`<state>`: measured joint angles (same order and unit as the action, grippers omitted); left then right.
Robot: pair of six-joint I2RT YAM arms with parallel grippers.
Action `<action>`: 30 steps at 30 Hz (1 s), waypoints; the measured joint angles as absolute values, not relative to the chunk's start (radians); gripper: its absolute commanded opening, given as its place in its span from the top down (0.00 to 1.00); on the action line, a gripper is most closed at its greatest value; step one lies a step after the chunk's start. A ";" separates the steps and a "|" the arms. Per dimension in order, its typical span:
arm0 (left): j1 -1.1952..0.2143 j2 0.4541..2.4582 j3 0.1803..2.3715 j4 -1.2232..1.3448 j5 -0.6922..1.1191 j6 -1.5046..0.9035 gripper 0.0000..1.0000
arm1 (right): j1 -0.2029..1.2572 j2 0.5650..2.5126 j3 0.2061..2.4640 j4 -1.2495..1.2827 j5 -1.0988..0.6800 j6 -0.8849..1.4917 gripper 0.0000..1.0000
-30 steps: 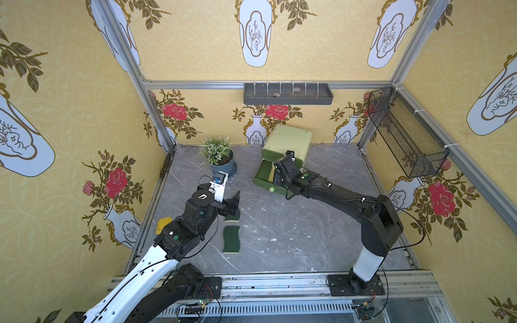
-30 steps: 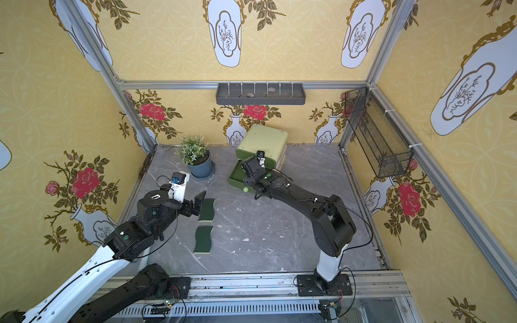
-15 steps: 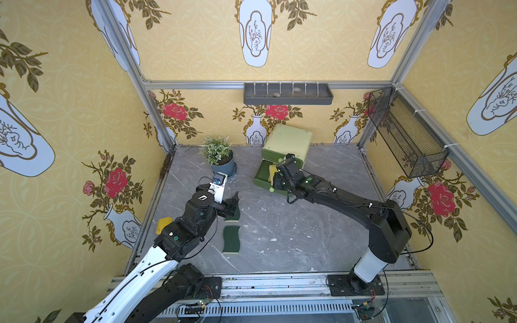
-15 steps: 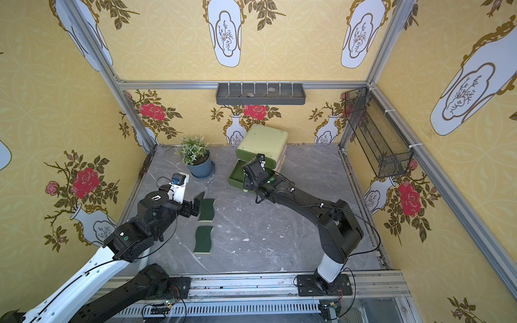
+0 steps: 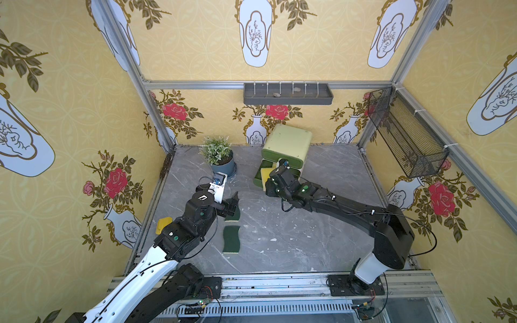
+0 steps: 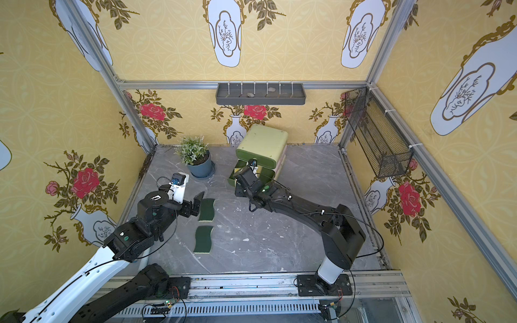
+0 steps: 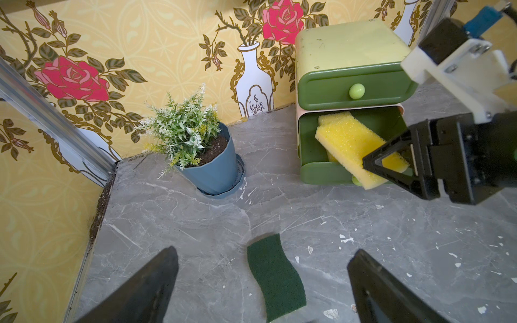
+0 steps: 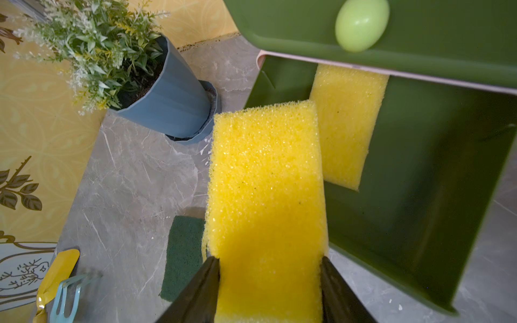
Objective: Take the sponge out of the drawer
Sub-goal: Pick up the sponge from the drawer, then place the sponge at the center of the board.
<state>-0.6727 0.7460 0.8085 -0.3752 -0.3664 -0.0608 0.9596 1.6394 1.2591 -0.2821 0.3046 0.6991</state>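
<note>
light: bright, even | shadows: soft | top views: edges bowed | wrist views: corners blurred

Table: grey marble-pattern top with scattered white flecks.
Rear, by the back wall: potted plant in a blue pot on a saucer. Near it is the green drawer unit, lower drawer pulled out.
Left-centre: two sponges lie flat, green face up, end to end, slightly apart: far sponge, near sponge.
Left edge: yellow trowel and light-blue hand fork.
</note>
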 measured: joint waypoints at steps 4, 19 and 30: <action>-0.673 0.746 0.809 -0.375 -0.374 -0.061 0.00 | 1.031 1.630 1.236 -0.272 0.345 0.739 0.44; -0.672 0.697 0.788 -0.357 -0.427 -0.061 0.00 | 1.198 1.750 1.212 -0.197 0.430 0.926 0.44; -0.672 0.680 0.782 -0.350 -0.445 -0.061 0.00 | 1.209 1.902 1.246 -0.178 0.425 1.024 0.43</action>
<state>-0.6724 0.6800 0.7822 -0.3500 -0.4454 -0.0612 1.2095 1.9022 1.2461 -0.1776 0.4252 1.0245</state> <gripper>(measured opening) 0.998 0.566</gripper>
